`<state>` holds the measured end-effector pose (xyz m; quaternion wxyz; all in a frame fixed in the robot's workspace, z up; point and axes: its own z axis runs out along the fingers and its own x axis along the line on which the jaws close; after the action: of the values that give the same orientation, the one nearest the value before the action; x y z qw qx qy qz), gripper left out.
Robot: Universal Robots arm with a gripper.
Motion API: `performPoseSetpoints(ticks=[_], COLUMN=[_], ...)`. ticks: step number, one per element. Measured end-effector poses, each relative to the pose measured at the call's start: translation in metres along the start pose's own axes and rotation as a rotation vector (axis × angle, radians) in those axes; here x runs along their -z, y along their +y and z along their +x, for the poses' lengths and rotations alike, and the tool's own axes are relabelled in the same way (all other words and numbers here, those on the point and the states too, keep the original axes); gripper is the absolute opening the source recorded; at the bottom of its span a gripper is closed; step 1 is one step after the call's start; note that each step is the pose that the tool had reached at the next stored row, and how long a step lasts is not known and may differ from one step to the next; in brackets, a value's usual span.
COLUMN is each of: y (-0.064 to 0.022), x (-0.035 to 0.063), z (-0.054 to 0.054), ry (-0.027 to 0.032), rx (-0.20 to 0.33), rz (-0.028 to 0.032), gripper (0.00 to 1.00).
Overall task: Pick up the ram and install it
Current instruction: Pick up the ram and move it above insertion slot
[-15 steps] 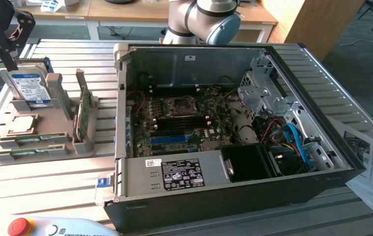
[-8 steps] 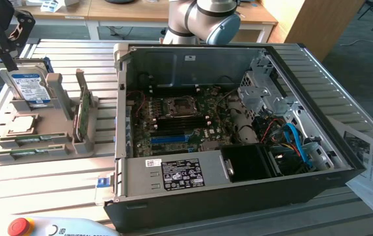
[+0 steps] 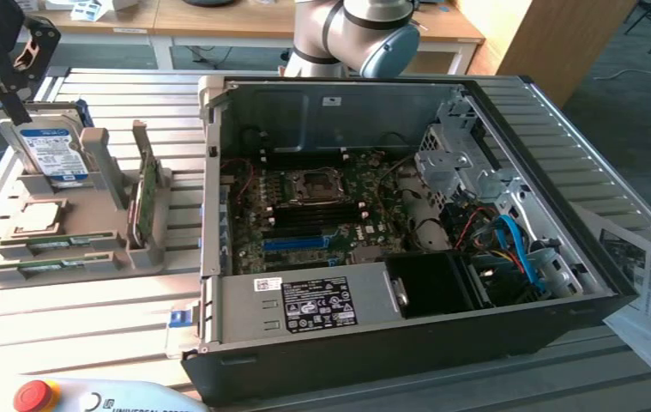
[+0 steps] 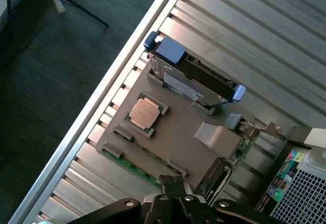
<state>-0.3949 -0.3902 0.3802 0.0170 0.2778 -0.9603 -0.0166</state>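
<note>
Closed gripper (image 4: 175,182) hovers above the grey tray (image 4: 178,137) (ram (image 4: 133,167) lies slotted there).

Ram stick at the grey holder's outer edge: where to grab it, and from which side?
Likely mid-length on its long upper edge, from straight above, pinching its flat faces. The ram lies low in a groove of the grey holder, tabs over both ends, so only the middle span looks free. The second stick runs close alongside, leaving little side room.

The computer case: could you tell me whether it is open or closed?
Open: the computer case has no panel over it, leaving its motherboard exposed.
</note>
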Motion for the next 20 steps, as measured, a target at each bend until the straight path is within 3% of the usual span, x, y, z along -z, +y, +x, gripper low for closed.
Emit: performPoseSetpoints(ticks=[20], y=[0.0], x=[0.0], z=[0.0], ry=[0.0104], rx=[0.222], rz=[0.007], gripper=[0.11])
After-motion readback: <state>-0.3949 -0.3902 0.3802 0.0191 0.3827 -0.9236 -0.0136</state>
